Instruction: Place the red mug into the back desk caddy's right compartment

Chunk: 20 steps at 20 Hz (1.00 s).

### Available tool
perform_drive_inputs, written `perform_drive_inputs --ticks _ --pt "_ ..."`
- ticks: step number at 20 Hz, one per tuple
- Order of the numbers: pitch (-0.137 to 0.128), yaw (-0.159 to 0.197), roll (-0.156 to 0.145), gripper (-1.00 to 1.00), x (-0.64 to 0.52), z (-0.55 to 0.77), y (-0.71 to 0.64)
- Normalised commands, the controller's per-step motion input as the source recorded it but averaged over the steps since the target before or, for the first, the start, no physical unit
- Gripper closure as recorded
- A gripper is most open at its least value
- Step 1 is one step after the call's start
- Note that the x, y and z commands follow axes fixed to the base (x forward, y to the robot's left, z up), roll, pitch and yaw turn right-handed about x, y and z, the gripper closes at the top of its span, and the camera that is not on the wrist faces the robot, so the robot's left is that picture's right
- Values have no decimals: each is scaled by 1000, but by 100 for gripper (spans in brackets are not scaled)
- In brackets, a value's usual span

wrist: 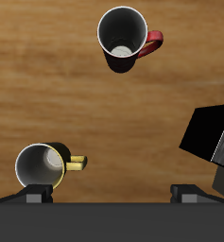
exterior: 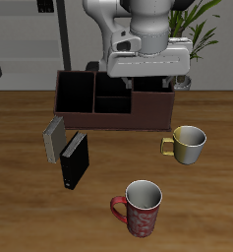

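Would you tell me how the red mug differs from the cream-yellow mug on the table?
The red mug is taller and red-and-white speckled; the cream-yellow mug is shorter and plain. The red mug stands nearer the table's front edge; the cream-yellow mug stands farther back, nearer the caddy. Both stand upright, empty, with loop handles.

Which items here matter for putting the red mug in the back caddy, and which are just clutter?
Job items: red mug, back desk caddy, its right compartment, gripper.

Lying about: cream-yellow mug, black book, grey book.
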Motion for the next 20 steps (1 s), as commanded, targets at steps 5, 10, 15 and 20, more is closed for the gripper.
perform_drive_inputs --ticks 5,10,15,20 --pt "-49 15 -20 -100 396 165 398" --pt "-10 3 -17 -100 449 95 271" --pt "29 -54 -43 -100 463 -4 -26" --pt "18 -7 -4 -100 344 -21 -91"
